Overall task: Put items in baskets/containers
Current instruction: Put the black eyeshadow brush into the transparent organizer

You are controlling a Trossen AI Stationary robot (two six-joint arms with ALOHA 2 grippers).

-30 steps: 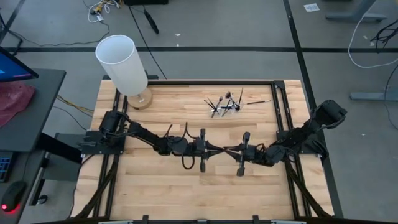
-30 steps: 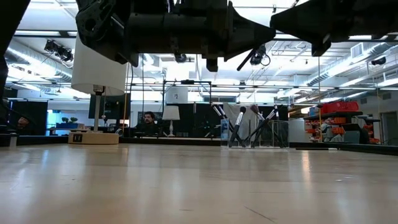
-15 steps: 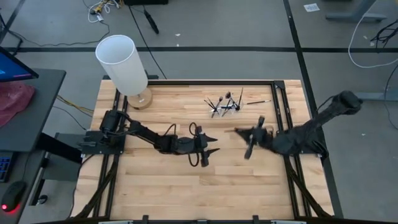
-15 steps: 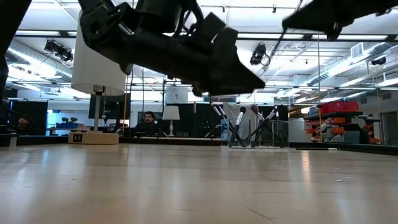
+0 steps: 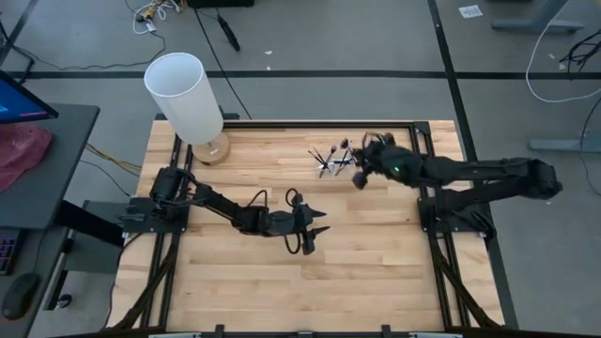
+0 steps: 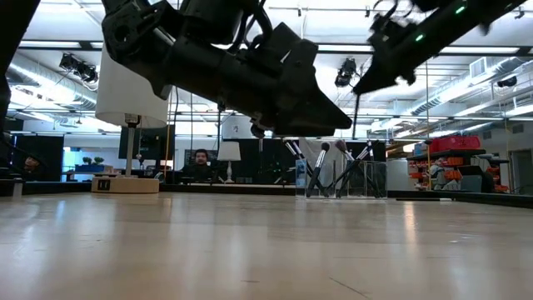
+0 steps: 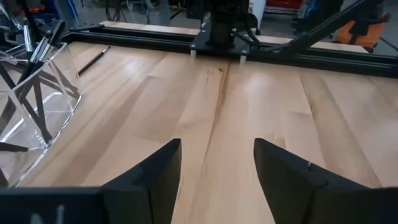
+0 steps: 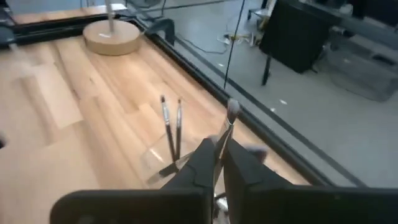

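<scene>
Since a second ago the two arms, which met at mid-table, have parted: the right arm has swung out to the far side, and the left gripper's jaws, then together, now stand apart.

Nearest, the left gripper (image 5: 316, 228) hangs over the middle of the wooden table (image 5: 376, 272), empty, jaws wide apart; its wrist view shows bare wood between the two dark fingers (image 7: 149, 180).

Farther off, the right gripper (image 5: 360, 175) hovers just beside the clear plastic holder (image 5: 340, 163) near the table's far edge. Its jaws are clamped together on one makeup brush (image 8: 227, 127), a slim handle with the soft bristle head pointing away from the wrist.

The holder already carries a spread of brushes (image 6: 333, 167) leaning outward at different angles. One more brush (image 5: 392, 154) lies flat on the wood near the holder, towards the right rail.

Beyond, at the far left corner, stands a tall white cylinder (image 5: 184, 95) on a round wooden base.

These brushes look very light, thin and stiff, with smooth handles likely to slip or pivot in a pinch. A hold on the handle, away from the bristles, seems best. The holder looks light enough to tip or slide if nudged.
</scene>
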